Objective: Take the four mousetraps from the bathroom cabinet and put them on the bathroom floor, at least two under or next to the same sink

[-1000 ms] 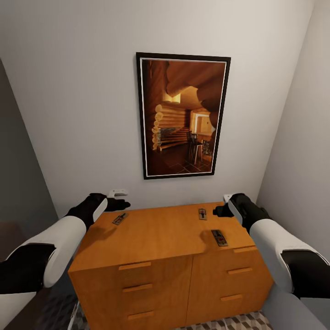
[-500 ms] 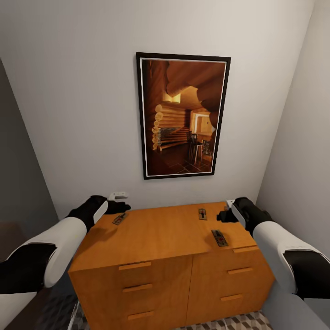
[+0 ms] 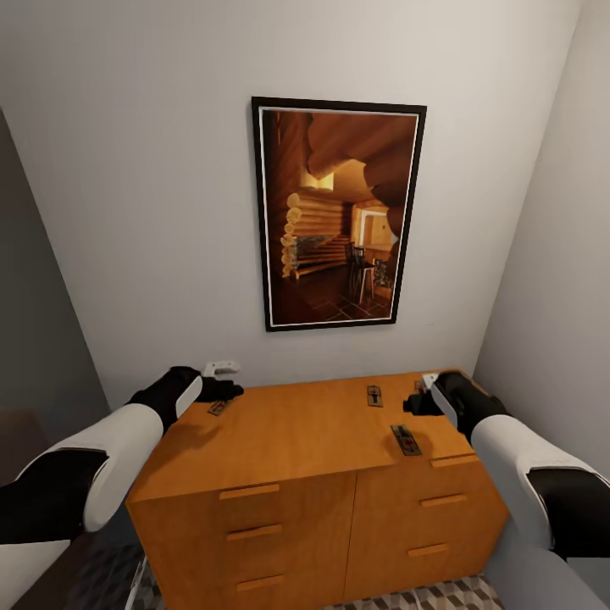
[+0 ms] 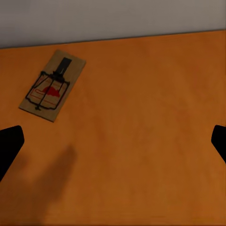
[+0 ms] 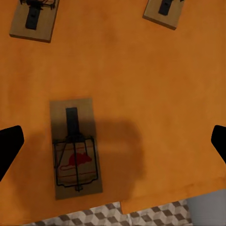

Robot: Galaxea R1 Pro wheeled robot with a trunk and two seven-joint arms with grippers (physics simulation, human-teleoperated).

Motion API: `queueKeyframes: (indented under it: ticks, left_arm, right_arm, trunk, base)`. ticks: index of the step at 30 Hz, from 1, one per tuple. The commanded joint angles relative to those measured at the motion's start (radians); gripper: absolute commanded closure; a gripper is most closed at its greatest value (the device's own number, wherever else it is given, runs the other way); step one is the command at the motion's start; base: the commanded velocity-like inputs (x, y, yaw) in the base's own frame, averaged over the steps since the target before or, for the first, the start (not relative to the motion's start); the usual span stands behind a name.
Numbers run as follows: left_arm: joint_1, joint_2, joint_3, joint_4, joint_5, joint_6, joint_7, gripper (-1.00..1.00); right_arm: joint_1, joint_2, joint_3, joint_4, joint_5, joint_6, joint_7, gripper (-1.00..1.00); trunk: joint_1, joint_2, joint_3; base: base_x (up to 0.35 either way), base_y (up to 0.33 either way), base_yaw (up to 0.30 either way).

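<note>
Small room with pale walls and a big framed picture of a log cabin room on the far wall. Below it, a low orange-brown cabinet with drawer fronts and slim bar handles, all shut. A strip of cube-pattern floor at the near foot of the cabinet.

On the flat cabinet top, well apart from each other: one mousetrap at the far left corner, one middle mousetrap toward the far right, one near mousetrap by the right front edge, and a fourth trap partly hidden at the far right behind the right arm. All lying flat, none lifted.

Left gripper up over the far left corner, just beside the left trap, fingers spread wide in the left wrist view, holding nothing. Right gripper over the right side, between the middle and near traps, fingers also spread wide in the right wrist view, holding nothing.
</note>
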Motion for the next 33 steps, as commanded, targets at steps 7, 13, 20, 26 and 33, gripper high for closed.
queueKeyframes:
  ticks: [7, 13, 20, 26, 33]
  left_arm:
    - [-0.001, 0.000, -0.008, 0.010, 0.011, 0.004, 0.000, -1.00]
    - [-0.001, -0.001, -0.008, 0.013, 0.011, 0.003, 0.000, -1.00]
    - [-0.001, -0.001, -0.008, 0.013, 0.011, -0.012, 0.000, -1.00]
    - [-0.001, -0.007, -0.008, 0.022, 0.012, -0.039, 0.000, -1.00]
    - [-0.001, -0.030, -0.009, 0.054, 0.006, -0.049, 0.000, -1.00]
  right_arm:
    - [0.016, -0.002, 0.006, -0.001, -0.006, -0.057, 0.001, -1.00]
    - [0.021, -0.003, 0.005, -0.002, -0.006, -0.098, -0.004, -1.00]
    - [0.022, -0.003, 0.005, -0.003, -0.004, -0.120, -0.010, -1.00]
    - [0.023, -0.002, 0.005, -0.011, 0.000, -0.125, -0.013, -1.00]
    - [0.023, -0.002, 0.006, -0.015, 0.001, -0.127, -0.014, -1.00]
  trunk:
    - [0.001, -0.002, -0.002]
    - [0.001, -0.002, -0.002]
    - [0.001, -0.002, -0.002]
    - [0.001, -0.002, -0.002]
    - [0.001, -0.002, -0.002]
  base:
    - [0.000, 0.000, 0.000]
    - [0.000, 0.000, 0.000]
    - [0.000, 0.000, 0.000]
    - [0.000, 0.000, 0.000]
    - [0.000, 0.000, 0.000]
